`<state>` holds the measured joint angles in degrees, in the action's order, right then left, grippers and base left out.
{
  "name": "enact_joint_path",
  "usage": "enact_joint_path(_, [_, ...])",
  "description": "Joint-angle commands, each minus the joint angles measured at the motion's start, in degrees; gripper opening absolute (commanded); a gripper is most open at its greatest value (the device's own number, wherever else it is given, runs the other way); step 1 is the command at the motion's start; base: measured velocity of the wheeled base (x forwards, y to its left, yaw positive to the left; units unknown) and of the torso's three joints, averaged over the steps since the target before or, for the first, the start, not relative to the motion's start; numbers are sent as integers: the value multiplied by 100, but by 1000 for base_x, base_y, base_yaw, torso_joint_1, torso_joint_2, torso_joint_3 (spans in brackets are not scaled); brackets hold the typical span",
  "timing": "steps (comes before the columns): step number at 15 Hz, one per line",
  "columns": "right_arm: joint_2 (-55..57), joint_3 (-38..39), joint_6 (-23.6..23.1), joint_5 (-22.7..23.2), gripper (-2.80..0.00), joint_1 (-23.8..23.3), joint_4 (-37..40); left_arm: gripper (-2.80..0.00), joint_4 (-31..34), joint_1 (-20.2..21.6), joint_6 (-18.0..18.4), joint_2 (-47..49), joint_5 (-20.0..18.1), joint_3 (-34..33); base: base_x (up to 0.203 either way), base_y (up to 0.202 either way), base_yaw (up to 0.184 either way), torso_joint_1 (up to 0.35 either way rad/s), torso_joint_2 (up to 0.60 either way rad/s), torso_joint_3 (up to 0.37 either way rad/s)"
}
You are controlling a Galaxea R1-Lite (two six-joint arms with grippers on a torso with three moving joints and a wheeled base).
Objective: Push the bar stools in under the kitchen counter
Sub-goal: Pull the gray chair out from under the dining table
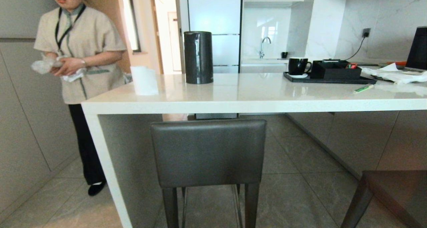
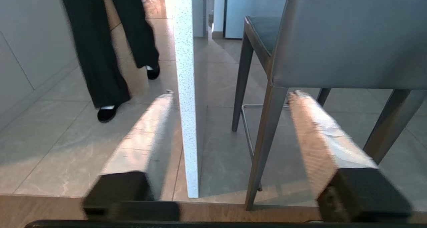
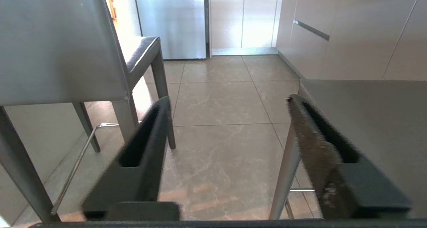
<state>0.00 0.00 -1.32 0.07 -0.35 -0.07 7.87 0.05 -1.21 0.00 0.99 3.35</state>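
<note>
One bar stool (image 1: 208, 151) stands in front of me with its dark grey backrest just below the edge of the white kitchen counter (image 1: 253, 104), its seat reaching under the top. A second bar stool (image 1: 393, 191) shows at the lower right, standing out from the counter. Neither arm appears in the head view. My left gripper (image 2: 232, 94) hangs low and open, empty, between the counter's white end panel (image 2: 186, 104) and the first stool (image 2: 350, 38). My right gripper (image 3: 228, 99) is open and empty too, with the first stool (image 3: 60, 44) on one side and the second stool's seat (image 3: 367, 121) on the other.
A person (image 1: 78, 54) stands at the counter's left end holding a cloth. On the top are a black kettle (image 1: 198, 57), a white paper roll (image 1: 144, 80), a black tray (image 1: 328, 79) with a mug, and papers at the right. The floor is grey tile (image 3: 220, 148).
</note>
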Motion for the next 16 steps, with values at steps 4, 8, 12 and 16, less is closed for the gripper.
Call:
enact_joint_path(4, [0, 0, -9, 1, 0, 0, -1, 0, 4, -5, -3, 9, 7, -1, 0, 0, 0, 0, 0, 0])
enact_joint_path(8, [0, 0, 0, 1, 0, 0, -1, 0, 4, 4, -2, 9, 6, -1, 0, 0, 0, 0, 0, 0])
enact_joint_path(12, [0, 0, -23, 24, 0, 0, -1, 0, 4, 2, -2, 9, -2, -1, 0, 0, 0, 0, 0, 0])
enact_joint_path(16, [0, 0, -144, 28, 0, 0, 7, 0, 4, 4, -2, 9, -2, -1, 0, 0, 0, 0, 0, 0])
